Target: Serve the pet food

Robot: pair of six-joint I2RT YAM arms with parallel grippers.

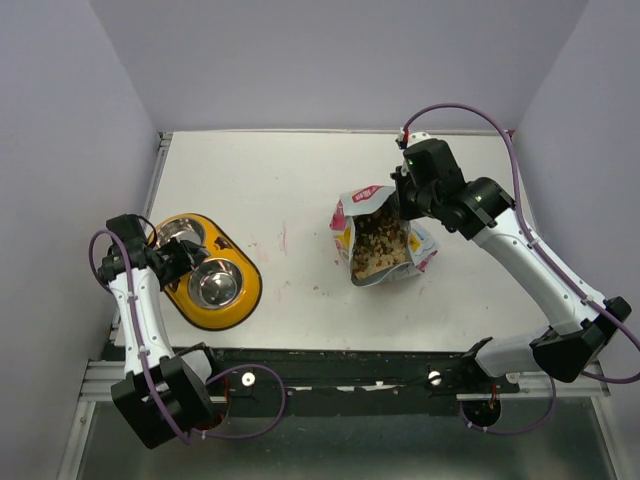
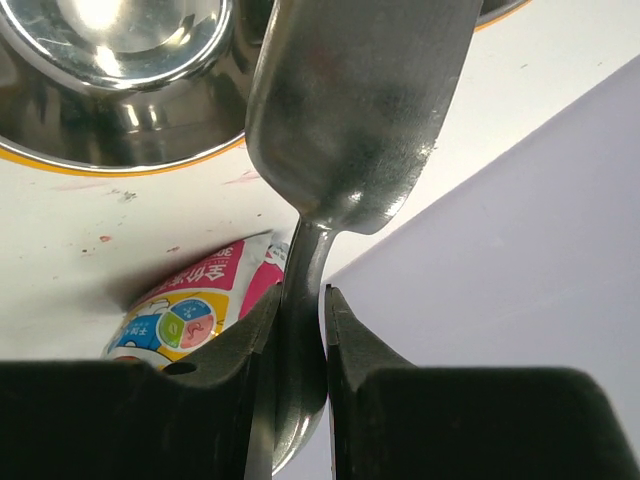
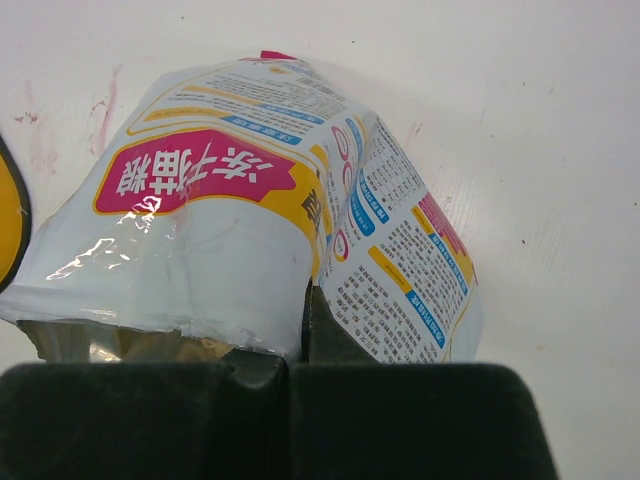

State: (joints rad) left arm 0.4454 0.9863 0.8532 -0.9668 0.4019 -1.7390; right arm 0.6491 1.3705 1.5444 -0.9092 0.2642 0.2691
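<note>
The left jaws grasp the thin handle of the silver metal scoop (image 2: 350,120) close by the yellow double-bowl feeder (image 1: 250,295), and the right jaws are clenched on the rim of the open white-and-pink printed bag (image 3: 230,200), where the brown pet food (image 1: 378,245) lies, well apart from the feeder on the white desk (image 1: 300,170). I judge the soft bag may fold or tip under the scoop and spill pellets; the right arm (image 1: 520,250) crowds the far rim.
</note>
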